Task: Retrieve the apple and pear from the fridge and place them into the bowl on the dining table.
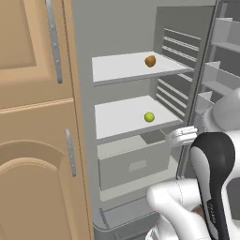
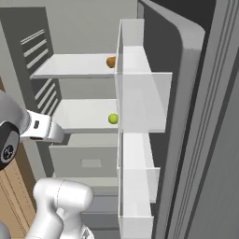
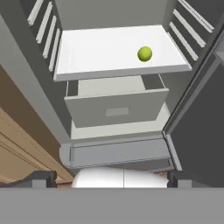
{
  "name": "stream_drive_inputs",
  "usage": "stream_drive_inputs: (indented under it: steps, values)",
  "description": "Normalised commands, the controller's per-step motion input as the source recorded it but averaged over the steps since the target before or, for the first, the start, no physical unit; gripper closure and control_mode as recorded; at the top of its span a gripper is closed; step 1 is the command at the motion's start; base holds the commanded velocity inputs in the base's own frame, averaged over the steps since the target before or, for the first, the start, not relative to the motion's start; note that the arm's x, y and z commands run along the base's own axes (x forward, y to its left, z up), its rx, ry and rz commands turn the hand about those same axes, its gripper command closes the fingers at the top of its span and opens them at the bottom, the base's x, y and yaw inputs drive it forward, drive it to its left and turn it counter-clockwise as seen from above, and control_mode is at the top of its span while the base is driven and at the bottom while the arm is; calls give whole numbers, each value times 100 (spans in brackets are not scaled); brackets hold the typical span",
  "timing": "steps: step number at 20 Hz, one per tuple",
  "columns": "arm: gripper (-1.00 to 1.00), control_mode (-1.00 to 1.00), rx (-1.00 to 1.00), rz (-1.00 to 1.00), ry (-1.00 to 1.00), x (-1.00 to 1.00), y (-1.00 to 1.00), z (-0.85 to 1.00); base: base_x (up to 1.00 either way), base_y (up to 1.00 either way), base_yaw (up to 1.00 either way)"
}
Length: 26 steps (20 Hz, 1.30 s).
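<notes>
Nearest the lens in the hand view, at the bottom of the frame, we see the two dark tips of the gripper [image 3: 112, 178], one at the lower left corner and one at the lower right, standing far apart with nothing between them. In the left base view we find the white arm at the lower right of the frame, its hand reaching toward the fridge [image 1: 122, 28] just right of centre.

The fridge stands open. In the left base view its grey interior fills the centre and upper middle of the frame, with the door [image 2: 186, 116] swung out along the right edge; in the right base view the door and its clear shelves occupy the centre and right.

Two white shelves lie inside. On the upper shelf [image 1: 122, 68] we note a brownish-orange fruit [image 1: 150, 61], right of centre, also seen at upper centre of the right base view [image 2: 110, 61]. On the lower shelf [image 1: 122, 117] sits a yellow-green fruit [image 1: 149, 116], near the front right; in the hand view it appears in the upper right [image 3: 145, 54]. We cannot tell which fruit is the apple and which the pear.

Below the lower shelf a grey drawer [image 1: 133, 164] stands partly pulled out. A tan wooden cabinet [image 1: 33, 117] fills the left of the left base view.
</notes>
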Motion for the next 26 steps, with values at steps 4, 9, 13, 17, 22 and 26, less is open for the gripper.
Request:
stream_drive_inputs:
  steps: [4, 9, 13, 17, 22, 26]
  values:
    - [-100, 100, 0, 0, 0, 0, 0, 0, 69, -16, 0]
    - [-100, 100, 0, 0, 0, 0, 0, 0, 51, -19, 0]
    - [-100, -100, 0, 0, 0, 19, 0, 0, 10, -3, 0]
    - [-100, -100, 0, -1, -4, 14, 0, 11, 0, 0, 0]
    - [-100, -100, 0, -2, -11, 14, 0, 31, 0, 0, 0]
    - [-100, -100, 0, -3, -14, 18, 0, 42, 0, 0, 0]
